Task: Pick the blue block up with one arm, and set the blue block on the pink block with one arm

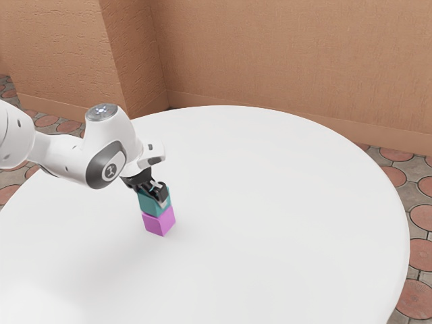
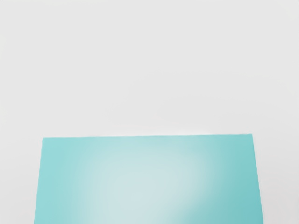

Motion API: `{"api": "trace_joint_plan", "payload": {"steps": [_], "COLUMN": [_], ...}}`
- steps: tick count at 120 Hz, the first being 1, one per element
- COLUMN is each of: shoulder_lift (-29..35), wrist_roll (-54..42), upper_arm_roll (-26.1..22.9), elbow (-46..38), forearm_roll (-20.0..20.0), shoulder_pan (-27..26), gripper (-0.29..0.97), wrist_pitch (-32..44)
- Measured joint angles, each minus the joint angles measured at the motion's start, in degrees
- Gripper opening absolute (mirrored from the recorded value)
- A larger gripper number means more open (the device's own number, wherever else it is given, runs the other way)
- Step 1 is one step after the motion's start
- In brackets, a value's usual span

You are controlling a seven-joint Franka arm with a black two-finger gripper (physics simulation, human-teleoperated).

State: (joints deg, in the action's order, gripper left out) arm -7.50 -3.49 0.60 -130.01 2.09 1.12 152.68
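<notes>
Arm count: one, white Franka arm (image 1: 81,158), entered from the exterior view's left, bent down over the table's left part.
Gripper count: one, black gripper (image 1: 152,189), pointed down at the top of the stack.
Jaws: closed on the blue block, one finger on each of two opposite sides.
Blue block count: one, teal-blue (image 1: 152,204); rested on top of the pink block, touching it, roughly aligned; loomed close under the hand in the wrist view (image 2: 147,182).
Pink block count: one (image 1: 159,221); stood on the table directly beneath the blue block.
Table count: one, round and white (image 1: 283,202); lay bare beyond the blue block in the wrist view (image 2: 149,65).
</notes>
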Motion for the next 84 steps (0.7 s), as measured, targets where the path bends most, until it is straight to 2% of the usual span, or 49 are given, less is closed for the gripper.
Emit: {"api": "trace_joint_plan", "payload": {"steps": [31,60,69,84], "shoulder_lift": [0.3,10.3,12.3,12.9], "wrist_roll": [-1.2,-1.8,-1.8,-1.9], "upper_arm_roll": [0.0,0.3,0.6,1.2], "elbow": [0.0,-0.1,2.3,11.1], "forearm_roll": [-0.6,-0.8,-0.8,-1.0], "shoulder_pan": [-0.3,-0.7,-1.1,-1.2], "gripper": [0.57,0.63,0.64,0.65], "wrist_pitch": [-0.2,-2.3,-6.2,-19.5]}}
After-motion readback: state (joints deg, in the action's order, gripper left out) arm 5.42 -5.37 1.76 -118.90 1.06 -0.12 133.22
